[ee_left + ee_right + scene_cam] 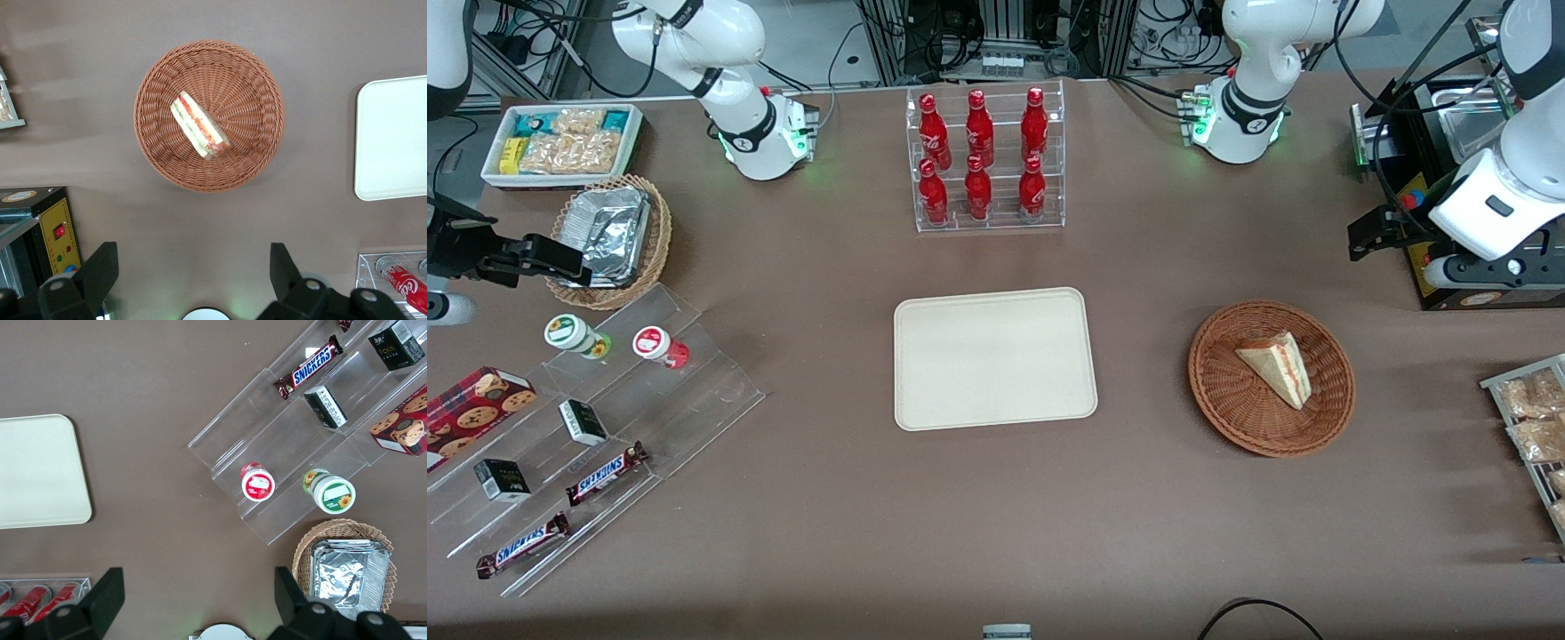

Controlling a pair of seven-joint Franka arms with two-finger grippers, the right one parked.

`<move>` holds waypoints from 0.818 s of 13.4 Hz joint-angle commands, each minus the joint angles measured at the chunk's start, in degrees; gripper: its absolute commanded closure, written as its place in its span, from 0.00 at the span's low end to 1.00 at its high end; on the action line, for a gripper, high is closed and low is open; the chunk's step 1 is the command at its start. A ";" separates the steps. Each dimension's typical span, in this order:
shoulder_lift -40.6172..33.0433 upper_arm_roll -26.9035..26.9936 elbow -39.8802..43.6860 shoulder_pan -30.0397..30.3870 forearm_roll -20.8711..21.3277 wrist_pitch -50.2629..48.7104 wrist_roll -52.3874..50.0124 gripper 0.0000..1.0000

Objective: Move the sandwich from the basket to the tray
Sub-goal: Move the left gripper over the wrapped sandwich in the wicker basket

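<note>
The sandwich (1278,364) (200,125), a triangular wedge with red, white and green filling along its cut edge, lies in the round reddish-brown basket (1218,391) (260,100). The empty cream tray (993,357) (393,140) sits flat at the table's middle, beside the basket. My gripper (1368,238) (193,257) hangs open well above the table, farther from the front camera than the basket and toward the working arm's end. Its fingers (100,267) hold nothing and are clear of the basket.
A black appliance (1449,178) stands by the gripper. A wire rack of snack packets (1534,427) lies at the working arm's table edge. A clear rack of red bottles (985,160) stands farther from the front camera than the tray. Foil basket (609,240), white bin (560,142) and acrylic snack steps (605,427) are toward the parked arm's end.
</note>
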 commanded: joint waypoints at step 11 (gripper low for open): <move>4.87 -0.14 -6.49 -0.25 -0.39 11.26 0.01 0.00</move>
